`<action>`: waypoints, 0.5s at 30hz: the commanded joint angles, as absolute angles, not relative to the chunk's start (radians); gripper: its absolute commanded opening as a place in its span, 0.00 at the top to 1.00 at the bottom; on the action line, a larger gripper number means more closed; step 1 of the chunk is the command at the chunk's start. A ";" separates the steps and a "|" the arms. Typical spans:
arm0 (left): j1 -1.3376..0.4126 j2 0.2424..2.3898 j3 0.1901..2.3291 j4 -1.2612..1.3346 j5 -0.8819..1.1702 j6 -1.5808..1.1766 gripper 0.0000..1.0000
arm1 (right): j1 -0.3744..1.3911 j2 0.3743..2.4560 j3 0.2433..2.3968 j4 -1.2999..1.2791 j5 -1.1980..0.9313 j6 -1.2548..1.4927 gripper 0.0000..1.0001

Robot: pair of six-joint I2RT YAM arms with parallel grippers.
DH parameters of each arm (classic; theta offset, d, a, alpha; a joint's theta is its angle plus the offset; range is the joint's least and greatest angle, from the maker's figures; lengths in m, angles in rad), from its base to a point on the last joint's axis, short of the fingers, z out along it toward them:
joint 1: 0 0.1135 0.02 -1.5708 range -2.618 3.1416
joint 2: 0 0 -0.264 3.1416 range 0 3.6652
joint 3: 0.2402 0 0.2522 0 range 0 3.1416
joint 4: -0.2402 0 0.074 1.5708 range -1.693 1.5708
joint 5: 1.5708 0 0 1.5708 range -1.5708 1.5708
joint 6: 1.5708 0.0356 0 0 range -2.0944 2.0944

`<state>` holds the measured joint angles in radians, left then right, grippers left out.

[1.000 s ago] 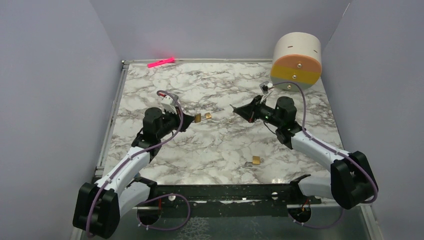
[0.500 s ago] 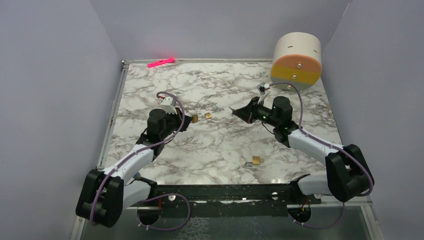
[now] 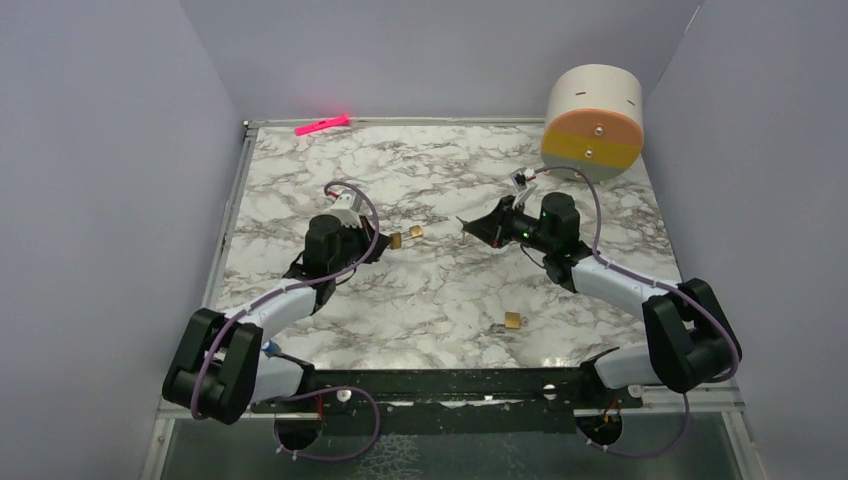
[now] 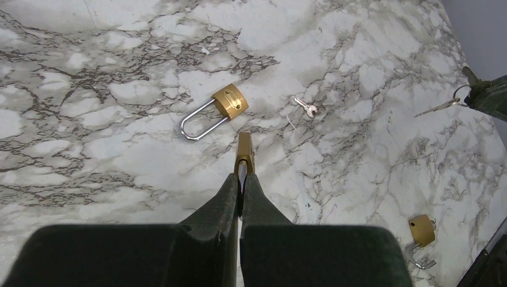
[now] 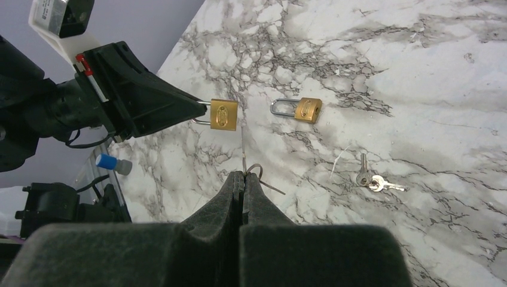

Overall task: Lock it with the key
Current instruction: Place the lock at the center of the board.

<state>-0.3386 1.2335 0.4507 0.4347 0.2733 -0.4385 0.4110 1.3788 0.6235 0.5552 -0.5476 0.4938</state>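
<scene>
My left gripper [image 4: 241, 178] is shut on the silver shackle of a small brass padlock [image 4: 244, 152], which sticks out ahead of the fingertips above the marble. From the right wrist view this held padlock [image 5: 223, 115] faces my right gripper [image 5: 243, 176]. That gripper is shut on the key [image 5: 243, 152], a thin silver key on a wire ring, pointing toward the padlock but apart from it. From above, the left gripper [image 3: 383, 241] and right gripper [image 3: 466, 222] face each other across a gap.
A second padlock [image 4: 230, 100] with a long shackle lies on the marble beyond the held one. Two loose keys [image 5: 370, 179] lie near it. A third padlock [image 3: 512, 321] sits near the front edge. A round cream, orange and yellow drum [image 3: 593, 120] and a pink marker [image 3: 322, 124] stand at the back.
Both arms' rear links have swung inward while the grippers stay almost in place. Each gripper keeps its hold; the gap between padlock and key is about the same.
</scene>
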 commanded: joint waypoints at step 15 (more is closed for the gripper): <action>-0.370 1.314 0.506 0.518 0.333 -0.423 1.00 | 0.408 1.474 0.667 0.610 -0.585 0.501 0.99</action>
